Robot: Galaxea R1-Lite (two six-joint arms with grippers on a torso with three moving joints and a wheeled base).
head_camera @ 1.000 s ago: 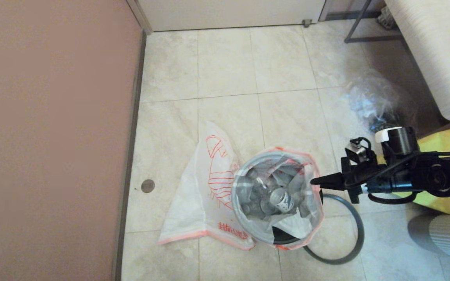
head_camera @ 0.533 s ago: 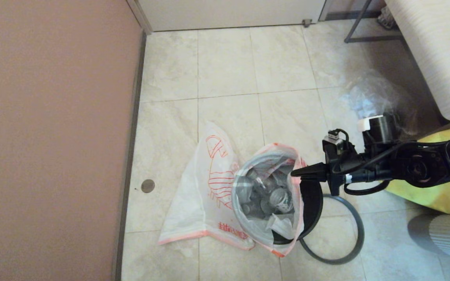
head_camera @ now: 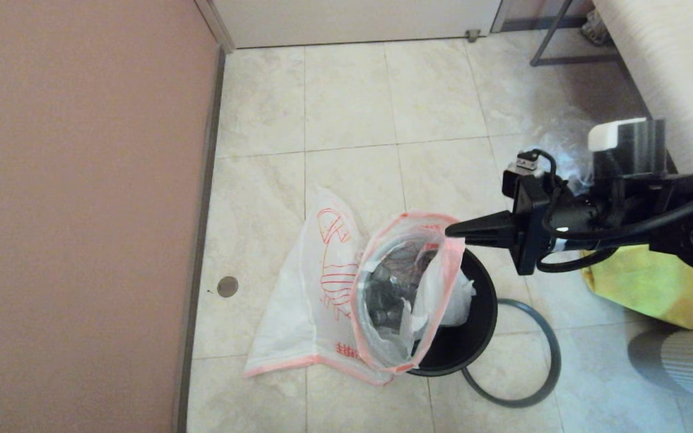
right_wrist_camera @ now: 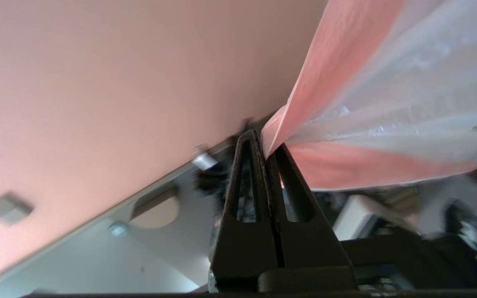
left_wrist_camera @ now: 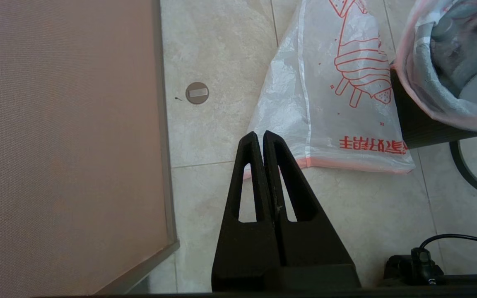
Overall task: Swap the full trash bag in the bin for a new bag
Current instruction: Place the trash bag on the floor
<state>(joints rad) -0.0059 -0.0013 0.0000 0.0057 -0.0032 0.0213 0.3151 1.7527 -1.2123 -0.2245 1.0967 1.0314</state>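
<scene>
The left tool [left_wrist_camera: 263,138] fills the lower centre, fingers pressed together above the tiled floor [left_wrist_camera: 218,54]. The new bag [left_wrist_camera: 338,103] lies flat at upper centre — just beside the bin [left_wrist_camera: 418,124], where the full trash bag [left_wrist_camera: 449,62] bulges out.

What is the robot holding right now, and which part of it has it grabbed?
The right hand is shut on the pink-orange top band of the full trash bag, at the rim's right side. The left hand holds nothing.

Full trash bag [head_camera: 391,288] half out of bin [head_camera: 467,337]
</scene>
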